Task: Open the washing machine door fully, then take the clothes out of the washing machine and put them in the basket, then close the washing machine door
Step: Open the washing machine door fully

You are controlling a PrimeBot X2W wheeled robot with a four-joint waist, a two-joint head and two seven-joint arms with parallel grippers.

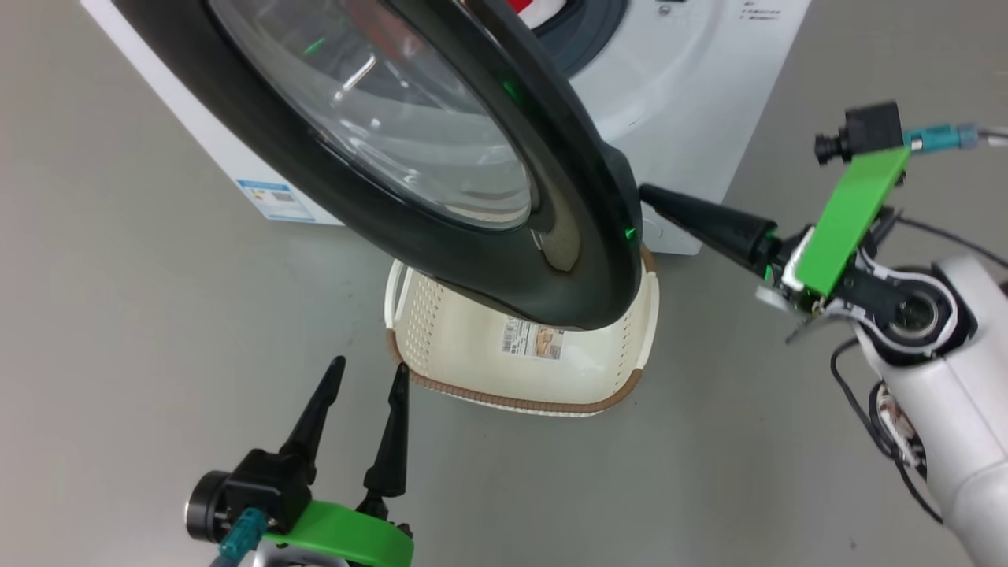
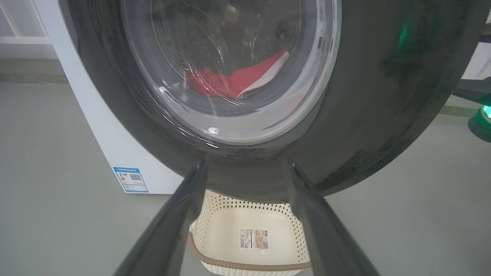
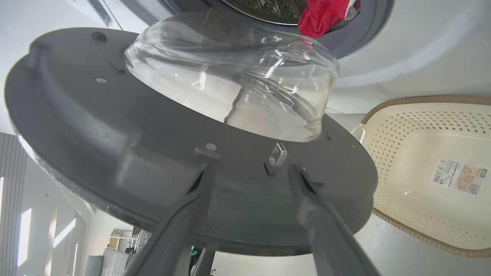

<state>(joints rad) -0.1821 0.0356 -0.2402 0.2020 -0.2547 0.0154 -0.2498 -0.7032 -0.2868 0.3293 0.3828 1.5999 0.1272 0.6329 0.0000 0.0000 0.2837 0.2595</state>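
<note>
The washing machine door (image 1: 575, 181) stands partly swung out from the white washing machine (image 1: 685, 87), its black rim hanging over the basket (image 1: 512, 403). Red clothes (image 3: 322, 17) lie at the drum mouth, and in the left wrist view the clothes (image 2: 230, 82) show through the door's glass. My right gripper (image 3: 249, 168) is open, fingertips (image 3: 295, 172) at the door's inner face (image 3: 115, 134) beside the latch, with nothing held. In the head view one right finger (image 1: 693, 216) points at the door's edge. My left gripper (image 1: 370, 366) is open, low and in front of the basket, facing the door's outer side (image 2: 383, 96).
The cream basket (image 2: 245, 265) sits on the grey floor directly in front of the machine, under the door. A blue label (image 1: 276, 198) marks the machine's side. Bare floor (image 1: 118, 315) spreads to the left and right of the machine.
</note>
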